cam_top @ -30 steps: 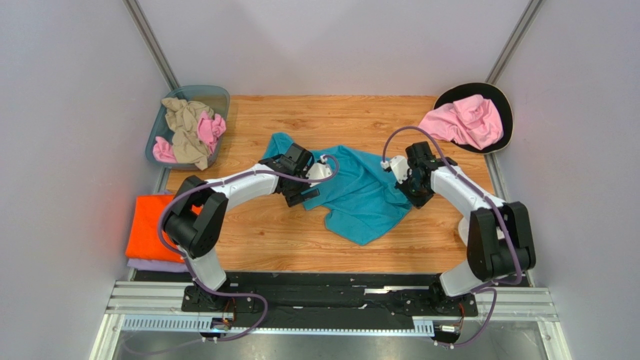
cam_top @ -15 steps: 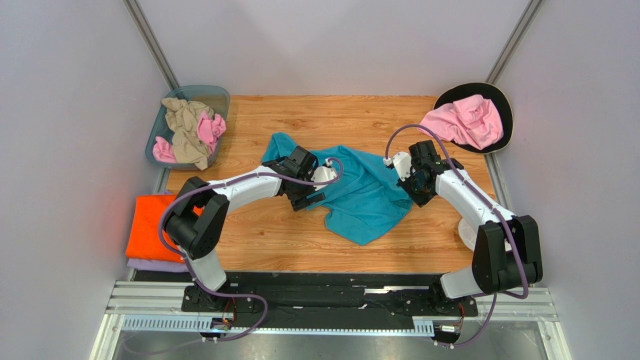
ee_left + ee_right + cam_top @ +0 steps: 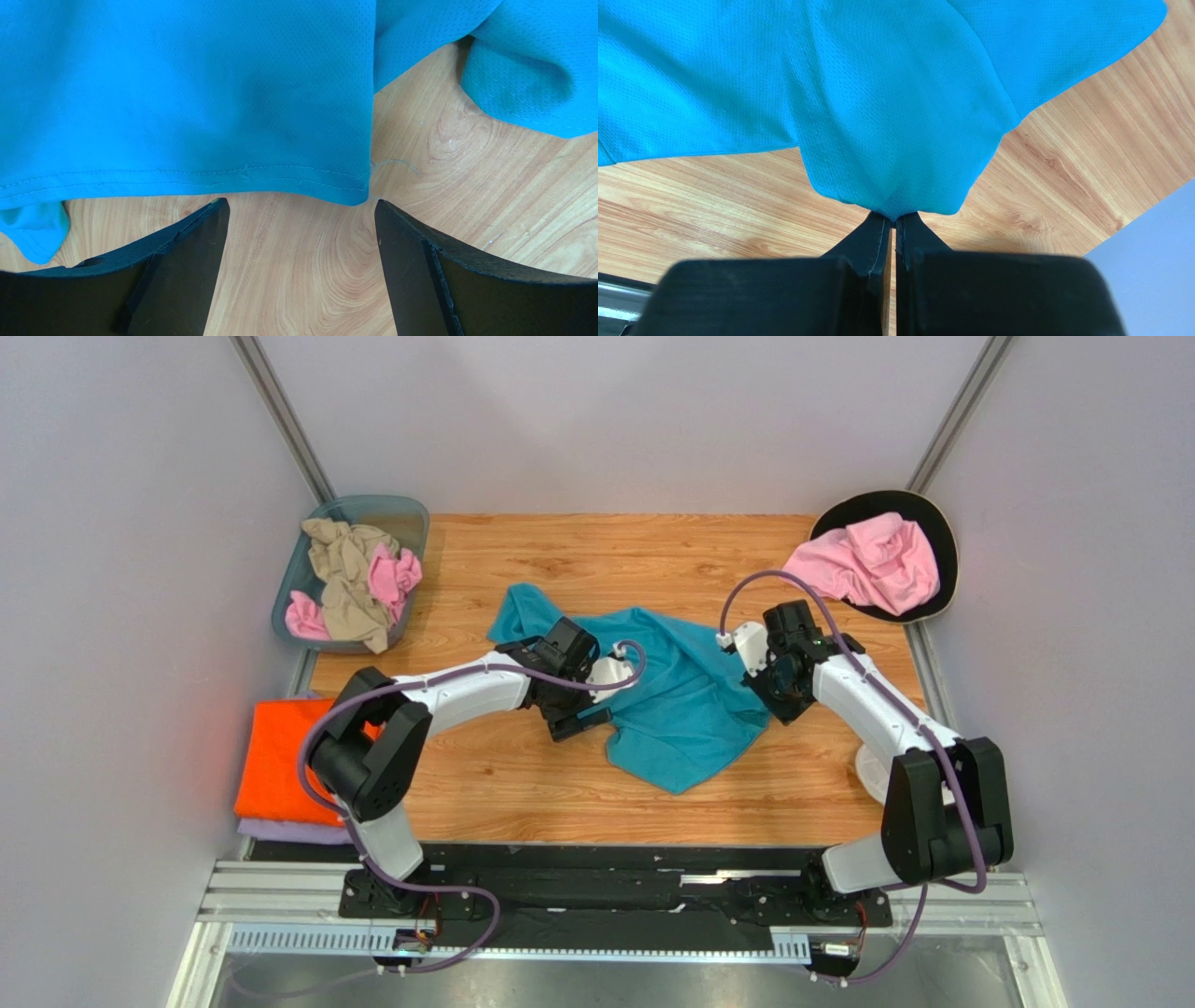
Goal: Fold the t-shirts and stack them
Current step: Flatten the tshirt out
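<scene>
A teal t-shirt [image 3: 680,703] lies crumpled and partly spread in the middle of the wooden table [image 3: 533,784]. My left gripper [image 3: 586,711] is at the shirt's left side. In the left wrist view it [image 3: 300,206] is open, its fingertips just short of the stitched hem of the teal t-shirt [image 3: 210,91], with bare wood between them. My right gripper [image 3: 762,697] is at the shirt's right edge. The right wrist view shows it [image 3: 892,218] shut on a bunched corner of the teal t-shirt [image 3: 892,105]. A folded orange t-shirt [image 3: 281,756] rests on a lavender one [image 3: 288,830] at the table's left edge.
A blue-grey bin [image 3: 408,515] at the back left holds a beige t-shirt [image 3: 344,567] and a pink one [image 3: 393,574]. Another pink t-shirt [image 3: 867,563] lies in a black round basket [image 3: 943,532] at the back right. Grey walls close in both sides.
My left gripper has slid right and nearer along the teal shirt toward its hem. My right arm shifted slightly, still holding the shirt's corner.
</scene>
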Controlling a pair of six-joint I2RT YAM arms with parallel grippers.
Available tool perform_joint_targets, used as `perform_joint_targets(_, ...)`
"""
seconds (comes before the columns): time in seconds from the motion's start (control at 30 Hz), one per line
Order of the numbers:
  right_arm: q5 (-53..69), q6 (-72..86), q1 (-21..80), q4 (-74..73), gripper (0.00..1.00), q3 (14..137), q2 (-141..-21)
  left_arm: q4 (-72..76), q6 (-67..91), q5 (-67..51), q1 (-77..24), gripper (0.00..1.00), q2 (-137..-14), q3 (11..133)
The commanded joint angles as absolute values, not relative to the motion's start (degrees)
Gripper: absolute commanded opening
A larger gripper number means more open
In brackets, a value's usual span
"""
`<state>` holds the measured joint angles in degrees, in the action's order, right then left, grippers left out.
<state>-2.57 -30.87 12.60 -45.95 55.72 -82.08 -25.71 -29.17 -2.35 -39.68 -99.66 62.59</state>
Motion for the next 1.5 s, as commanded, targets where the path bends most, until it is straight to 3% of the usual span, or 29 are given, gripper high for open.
perform_joint_targets(0.0, -3.5, -30.5, 12.6, -44.2, 0.00, 55.1, -81.3, -26.1, -27.5, -5.0, -40.1, 0.85, -98.7, 62.1)
perform_joint_targets(0.47, -3.4, -30.3, 12.6, -44.1, 0.00, 54.8, -80.8, -29.5, -27.6, -7.6, -40.3, 0.87, -104.0, 66.8)
perform_joint_targets(0.97, -3.1, -30.6, 12.5, -44.2, 0.00, 53.9, -78.9, -39.5, -29.9, -11.3, -40.3, 0.70, -110.2, 73.5)
perform_joint_targets(1.27, -3.3, -31.0, 12.5, -44.2, 0.00, 52.4, -76.9, -40.9, -30.1, -10.8, -40.3, 0.42, -112.7, 75.7)
perform_joint_targets(1.47, -3.3, -31.1, 12.5, -44.0, 0.00, 52.0, -77.3, -40.9, -29.1, -10.7, -40.3, 0.14, -111.7, 75.2)
